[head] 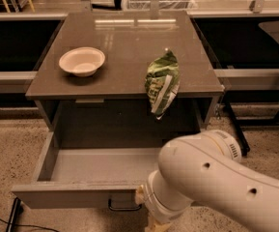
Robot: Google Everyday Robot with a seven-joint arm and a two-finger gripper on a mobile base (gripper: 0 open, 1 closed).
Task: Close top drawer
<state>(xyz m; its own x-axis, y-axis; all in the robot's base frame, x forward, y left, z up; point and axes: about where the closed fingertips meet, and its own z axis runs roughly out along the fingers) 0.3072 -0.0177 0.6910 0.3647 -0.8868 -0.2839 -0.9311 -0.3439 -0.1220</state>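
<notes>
The top drawer (98,164) stands pulled far out of the cabinet, its pale grey inside empty. Its front panel (66,195) faces me, with the small black handle (122,208) under the panel's middle. My gripper (150,215) is at the drawer's front panel, just right of the handle, low in the view. The white wrist and forearm (211,187) cover most of it and hide the drawer's right front corner. The two lower drawers are out of view.
A white bowl (82,61) sits on the left of the cabinet top (129,42). A green chip bag (162,81) hangs over the top's front edge above the drawer. A black cable (4,219) lies on the speckled floor at lower left. Dark shelving flanks the cabinet.
</notes>
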